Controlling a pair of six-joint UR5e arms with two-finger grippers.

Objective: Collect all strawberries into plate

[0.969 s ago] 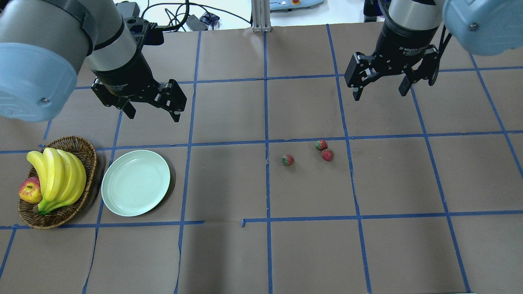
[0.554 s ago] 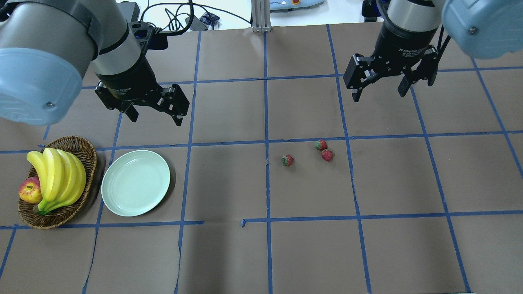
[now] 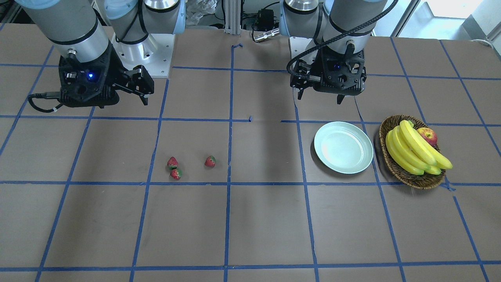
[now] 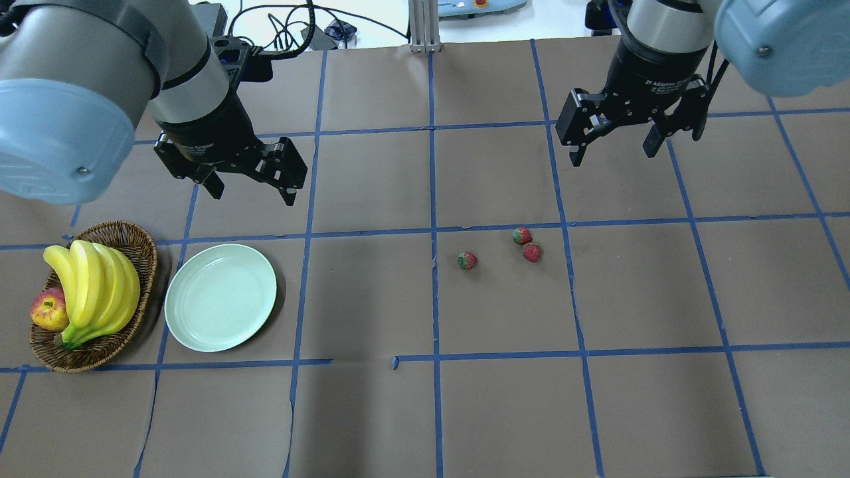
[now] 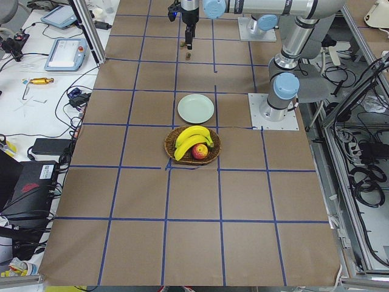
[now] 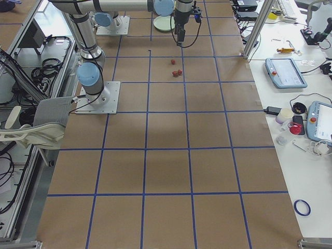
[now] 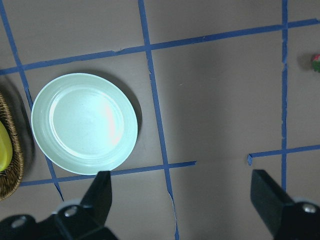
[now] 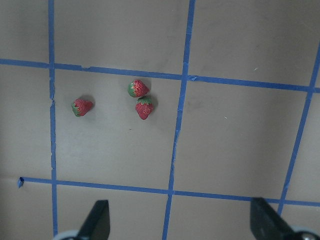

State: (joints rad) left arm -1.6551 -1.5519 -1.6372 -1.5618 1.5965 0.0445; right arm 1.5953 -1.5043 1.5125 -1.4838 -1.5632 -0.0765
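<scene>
Plate: the plate (image 4: 220, 297) lies flat on the table (image 4: 372, 299), pale mint green, with nothing on it.
Strawberries: all three strawberries (image 4: 532, 252) lie on the table well apart from the plate, on the side away from the basket. Two of them are just beside each other, perhaps touching. The third lies alone, a little nearer the plate.
Left gripper: the left gripper (image 4: 252, 190) hangs in the air near the plate without touching it. Its fingers are spread wide and hold nothing. In its wrist view the plate lies off to one side of the fingers.
Right gripper: the right gripper (image 4: 614, 154) hangs in the air far from the plate, out by the strawberries. Its fingers are spread and empty, and all three berries show in its wrist view.
Basket: the brown wicker basket (image 4: 143, 240) stands just beside the plate, apart from it by a narrow gap. It holds a bunch of bananas (image 4: 93, 285) and an apple (image 4: 48, 311).
Table: brown paper marked with a grid of blue tape (image 4: 433, 166).
</scene>
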